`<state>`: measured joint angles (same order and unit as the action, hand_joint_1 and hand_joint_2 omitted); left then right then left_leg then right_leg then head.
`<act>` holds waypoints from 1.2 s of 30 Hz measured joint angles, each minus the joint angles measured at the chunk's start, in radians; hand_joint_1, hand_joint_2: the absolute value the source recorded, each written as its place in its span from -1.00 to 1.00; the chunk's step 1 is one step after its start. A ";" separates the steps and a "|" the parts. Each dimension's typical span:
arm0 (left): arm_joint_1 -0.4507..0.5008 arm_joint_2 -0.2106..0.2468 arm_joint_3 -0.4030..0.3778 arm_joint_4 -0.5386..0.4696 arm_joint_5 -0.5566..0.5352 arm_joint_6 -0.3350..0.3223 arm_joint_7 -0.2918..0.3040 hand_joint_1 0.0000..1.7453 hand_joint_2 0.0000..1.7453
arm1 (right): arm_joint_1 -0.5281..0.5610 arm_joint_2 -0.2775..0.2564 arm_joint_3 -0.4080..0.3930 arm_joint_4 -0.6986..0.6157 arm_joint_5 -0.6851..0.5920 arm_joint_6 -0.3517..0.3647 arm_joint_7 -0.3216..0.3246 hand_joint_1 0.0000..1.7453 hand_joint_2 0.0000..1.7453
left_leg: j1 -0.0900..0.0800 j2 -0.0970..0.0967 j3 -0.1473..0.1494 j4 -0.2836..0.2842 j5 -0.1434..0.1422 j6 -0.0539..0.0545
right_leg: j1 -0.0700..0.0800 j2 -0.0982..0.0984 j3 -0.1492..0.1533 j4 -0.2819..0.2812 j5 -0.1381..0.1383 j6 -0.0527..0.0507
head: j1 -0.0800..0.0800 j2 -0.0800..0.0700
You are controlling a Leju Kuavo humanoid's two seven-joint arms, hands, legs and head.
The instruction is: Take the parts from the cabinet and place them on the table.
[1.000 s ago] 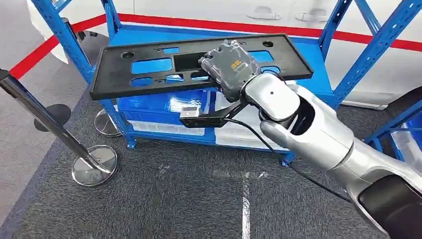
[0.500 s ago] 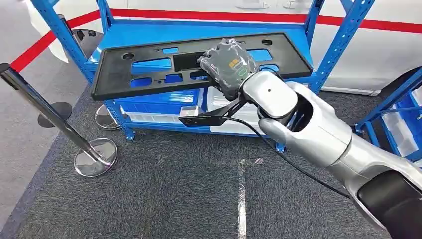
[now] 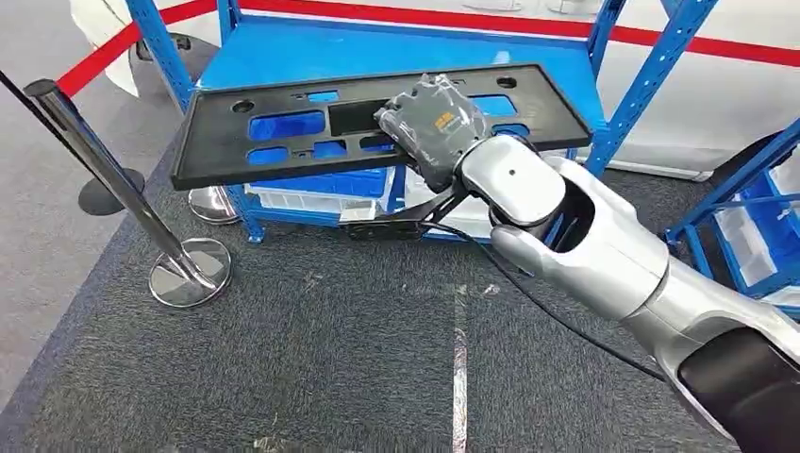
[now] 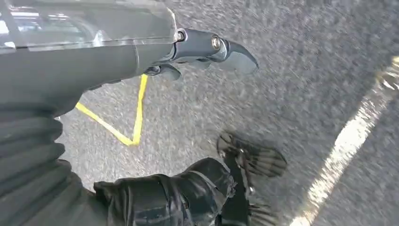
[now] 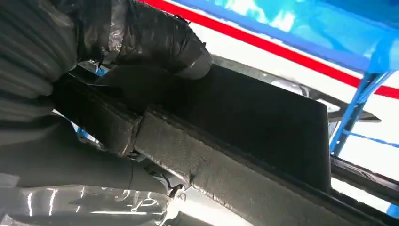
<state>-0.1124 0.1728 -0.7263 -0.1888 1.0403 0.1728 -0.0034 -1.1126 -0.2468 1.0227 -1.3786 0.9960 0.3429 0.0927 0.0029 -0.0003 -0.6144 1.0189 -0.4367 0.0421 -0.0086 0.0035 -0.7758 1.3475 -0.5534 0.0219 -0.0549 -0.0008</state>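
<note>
Right hand (image 3: 436,121) grips the long black panel (image 3: 283,127) mid-edge, clear of the blue cabinet (image 3: 377,52); left hand (image 4: 207,47) hangs empty, fingers apart. Keep it level (stanchion (image 3: 123,189) close) while turning.

Bright, even light; head view sharp, glare on silver arm (image 3: 604,245); left wrist view motion-blurred, floor (image 4: 306,84) smeared

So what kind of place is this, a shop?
More likely a workshop or storeroom: blue steel shelving holding clear bins, a roped-off post on grey carpet, and the robot's right hand carrying a black plastic panel.
</note>
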 joint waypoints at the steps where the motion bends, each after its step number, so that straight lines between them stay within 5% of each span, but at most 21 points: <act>1: 0.000 0.000 -0.002 0.000 0.000 0.000 0.000 -1.00 1.00 | 0.001 0.000 0.003 0.001 0.000 0.000 0.000 0.84 1.00 | -0.001 0.000 -0.013 0.003 0.008 -0.001 | 0.000 0.000 0.023 -0.008 0.036 -0.002 | 0.001 0.000; 3: 0.001 0.000 -0.006 0.000 0.000 0.000 0.001 -1.00 1.00 | 0.002 -0.001 0.007 0.003 0.000 -0.001 0.000 0.84 1.00 | -0.004 -0.002 -0.034 0.006 0.023 -0.003 | 0.007 0.001 0.117 -0.124 0.100 -0.016 | 0.001 0.000; 5: 0.000 -0.004 -0.007 0.000 0.000 -0.002 0.002 -1.00 1.00 | 0.000 0.000 0.007 0.003 0.000 -0.002 0.000 0.84 1.00 | -0.009 -0.002 -0.048 0.007 0.034 -0.011 | 0.019 -0.002 0.227 -0.293 0.075 -0.044 | -0.002 0.000; 6: 0.002 -0.003 -0.008 0.000 0.000 -0.002 0.003 -1.00 1.00 | 0.000 0.000 0.007 0.003 0.000 -0.003 0.001 0.84 1.00 | -0.002 -0.002 -0.050 0.005 0.048 -0.018 | 0.018 -0.005 0.244 -0.336 0.061 -0.041 | -0.001 0.000; 8: 0.003 -0.003 -0.013 0.000 0.000 -0.002 0.007 -1.00 1.00 | 0.001 0.000 0.009 0.005 0.000 -0.002 0.003 0.84 1.00 | 0.006 -0.001 -0.058 -0.011 0.070 -0.031 | 0.026 -0.002 0.232 -0.339 0.079 -0.044 | 0.004 0.000; 9: 0.006 -0.001 -0.013 0.001 0.000 0.000 0.009 -1.00 1.00 | 0.005 -0.001 0.010 0.007 0.000 -0.002 0.003 0.84 1.00 | -0.003 -0.004 -0.060 -0.017 0.076 -0.037 | 0.016 -0.005 0.233 -0.360 0.098 -0.049 | 0.004 0.000; 11: 0.007 -0.005 -0.014 0.001 0.000 -0.001 0.009 -1.00 1.00 | 0.005 -0.001 0.014 0.007 0.000 -0.002 0.003 0.84 1.00 | 0.003 -0.003 -0.082 0.032 -0.003 -0.048 | 0.007 -0.011 0.224 -0.375 0.120 -0.054 | 0.002 0.000; 13: 0.007 -0.005 -0.014 0.001 -0.003 -0.002 0.011 -1.00 1.00 | 0.006 -0.001 0.016 0.007 0.004 -0.002 0.003 0.84 1.00 | 0.013 -0.003 -0.123 0.176 -0.100 -0.061 | 0.003 -0.012 0.207 -0.374 0.133 -0.053 | -0.003 0.000; 15: 0.007 -0.004 -0.014 0.001 -0.006 -0.005 0.012 -1.00 1.00 | 0.010 -0.001 0.016 0.008 0.011 -0.004 0.007 0.84 1.00 | 0.021 -0.003 -0.140 0.283 -0.119 -0.075 | -0.004 -0.013 0.182 -0.362 0.144 -0.046 | -0.004 0.000; 16: 0.007 -0.004 -0.014 0.001 -0.008 -0.006 0.013 -1.00 1.00 | 0.012 -0.001 0.016 0.008 0.013 -0.005 0.008 0.84 1.00 | 0.025 -0.002 -0.124 0.274 -0.095 -0.082 | -0.009 -0.013 0.171 -0.354 0.147 -0.041 | -0.003 0.000; 18: 0.006 -0.004 -0.014 0.001 -0.008 -0.006 0.014 -1.00 1.00 | 0.015 -0.001 0.018 0.008 0.015 -0.005 0.009 0.84 1.00 | 0.037 -0.002 -0.029 0.140 -0.024 -0.101 | -0.024 -0.013 0.141 -0.329 0.151 -0.032 | -0.004 0.000; 20: -0.001 -0.009 -0.014 0.001 -0.008 -0.007 0.015 -1.00 1.00 | 0.015 -0.001 0.019 0.007 0.019 -0.005 0.009 0.84 1.00 | 0.031 -0.010 0.043 0.032 -0.057 -0.116 | -0.023 -0.010 0.110 -0.308 0.155 -0.012 | -0.013 0.000; 21: 0.000 -0.004 -0.014 0.001 -0.008 -0.007 0.015 -1.00 1.00 | 0.015 -0.001 0.019 0.007 0.020 -0.006 0.010 0.84 1.00 | 0.031 -0.013 0.029 0.029 -0.051 -0.097 | -0.020 -0.009 0.106 -0.303 0.162 -0.005 | -0.008 0.000; 24: 0.003 -0.007 -0.015 0.001 -0.007 -0.007 0.018 -1.00 1.00 | 0.018 -0.002 0.024 0.008 0.022 -0.005 0.009 0.84 1.00 | 0.031 -0.011 0.010 0.038 -0.037 -0.076 | -0.020 -0.005 0.097 -0.307 0.183 0.013 | -0.008 0.000; 25: 0.002 -0.007 -0.015 0.001 -0.007 -0.007 0.018 -1.00 1.00 | 0.018 -0.004 0.026 0.010 0.023 -0.005 0.008 0.84 1.00 | 0.033 -0.007 0.003 0.032 -0.029 -0.062 | -0.025 -0.002 0.088 -0.294 0.164 0.017 | -0.009 0.000; 28: 0.001 -0.007 -0.015 0.001 -0.008 -0.007 0.021 -1.00 1.00 | 0.019 -0.005 0.026 0.010 0.024 -0.005 0.006 0.84 1.00 | 0.024 -0.004 -0.026 0.033 -0.002 -0.028 | -0.016 -0.005 0.038 -0.113 -0.002 0.015 | 0.000 0.000; 30: 0.001 -0.007 -0.015 0.001 -0.009 -0.005 0.022 -1.00 1.00 | 0.022 -0.006 0.028 0.011 0.026 -0.003 0.006 0.84 1.00 | 0.013 -0.004 -0.047 0.032 0.016 -0.020 | -0.009 -0.004 0.025 0.002 -0.045 0.009 | 0.000 0.000; 32: 0.002 -0.008 -0.015 0.001 -0.009 -0.005 0.024 -1.00 1.00 | 0.026 -0.007 0.029 0.013 0.027 -0.002 0.008 0.84 1.00 | 0.003 -0.006 -0.068 0.033 0.034 -0.017 | 0.000 -0.004 0.071 -0.022 0.007 -0.007 | 0.000 0.000; 34: 0.001 -0.007 -0.015 0.001 -0.010 -0.004 0.024 -1.00 1.00 | 0.024 -0.007 0.029 0.013 0.027 -0.002 0.008 0.84 1.00 | -0.006 -0.008 -0.089 0.032 0.055 -0.017 | 0.017 -0.002 0.182 -0.170 0.062 -0.040 | 0.000 0.000; 35: 0.001 -0.011 -0.015 0.000 -0.010 -0.004 0.024 -1.00 1.00 | 0.020 -0.007 0.029 0.013 0.027 -0.003 0.008 0.84 1.00 | -0.006 -0.008 -0.095 0.031 0.064 -0.019 | 0.028 -0.001 0.238 -0.257 0.030 -0.061 | -0.002 0.000; 36: 0.000 -0.009 -0.015 0.000 -0.010 -0.004 0.024 -1.00 1.00 | 0.019 -0.006 0.029 0.012 0.027 -0.004 0.007 0.84 1.00 | -0.007 -0.006 -0.098 0.027 0.075 -0.022 | 0.027 -0.005 0.268 -0.323 0.016 -0.058 | -0.003 0.000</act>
<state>-0.1122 0.1637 -0.7416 -0.1884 1.0304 0.1686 0.0202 -1.0934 -0.2533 1.0521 -1.3668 1.0235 0.3392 0.1000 -0.0039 -0.0067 -0.7126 1.0458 -0.3620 0.0197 0.0187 -0.0020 -0.5079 1.0249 -0.5378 -0.0358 -0.0576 -0.0008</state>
